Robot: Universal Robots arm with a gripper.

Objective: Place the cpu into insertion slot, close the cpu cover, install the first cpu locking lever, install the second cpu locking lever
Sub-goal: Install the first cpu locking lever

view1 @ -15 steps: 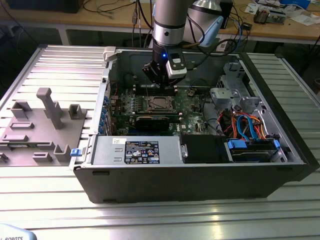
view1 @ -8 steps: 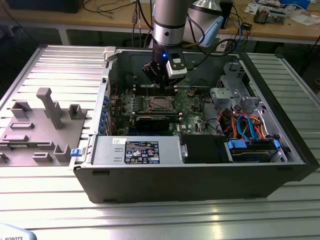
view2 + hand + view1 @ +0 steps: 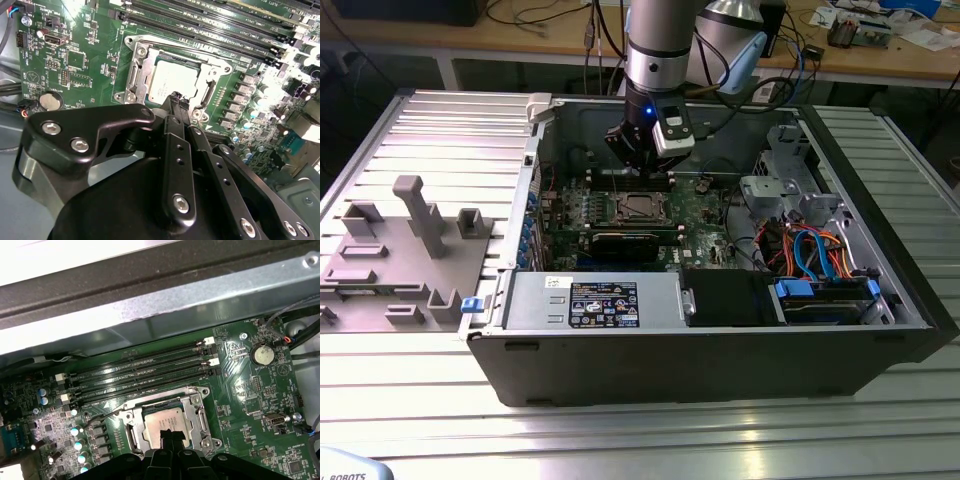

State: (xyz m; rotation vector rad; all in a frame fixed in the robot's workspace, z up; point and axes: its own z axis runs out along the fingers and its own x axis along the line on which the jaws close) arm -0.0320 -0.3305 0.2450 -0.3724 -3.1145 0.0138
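Cpu (cover closed) lies beneath claw.

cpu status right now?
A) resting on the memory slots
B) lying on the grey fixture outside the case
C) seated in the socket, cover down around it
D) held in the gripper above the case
C: in both wrist views the cpu sits in the socket with the cover framing it flat, and the gripper tips are at its edge.
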